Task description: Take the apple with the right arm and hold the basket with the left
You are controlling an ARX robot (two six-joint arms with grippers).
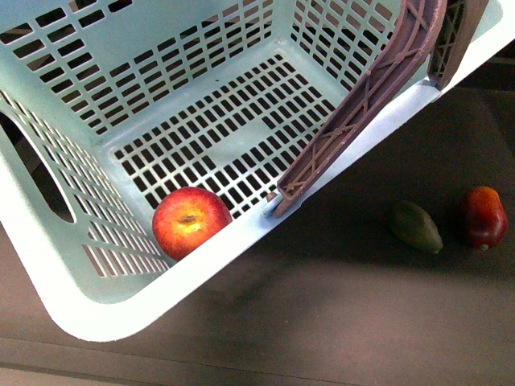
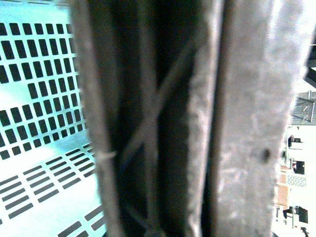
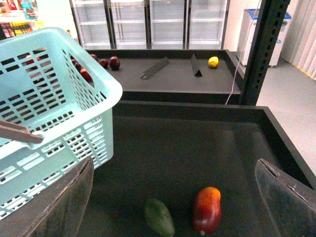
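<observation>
The apple (image 1: 191, 221) is round and red, with a yellow-orange blush spreading around its stem dimple, which faces up. It lies inside the basket (image 1: 96, 310), on the slotted floor at the near corner, touching the near wall. The basket is a large, light turquoise plastic one with slotted walls, an oval hand hole in its left side, and a brown ribbed handle (image 1: 362, 104) raised above its rim. It hangs tilted by its handle, above the left and far part of the dark tabletop (image 1: 338, 322). To its right, outside it and well apart from the apple, a green oval fruit (image 1: 416, 227) lies just beside a darker red fruit (image 1: 483, 217), the two of them not touching. The right tool (image 3: 174, 170) hangs above those two fruits with its fingers (image 3: 69, 202) spread wide apart and nothing between them; from there the basket's corner shows to one side. The left wrist camera is pressed up against the brown handle, whose ribs fill the blurred picture with the turquoise slotted wall beside them. I cannot make out the left tool's fingers there, so I cannot tell whether they are apart or clamped on the handle.
</observation>
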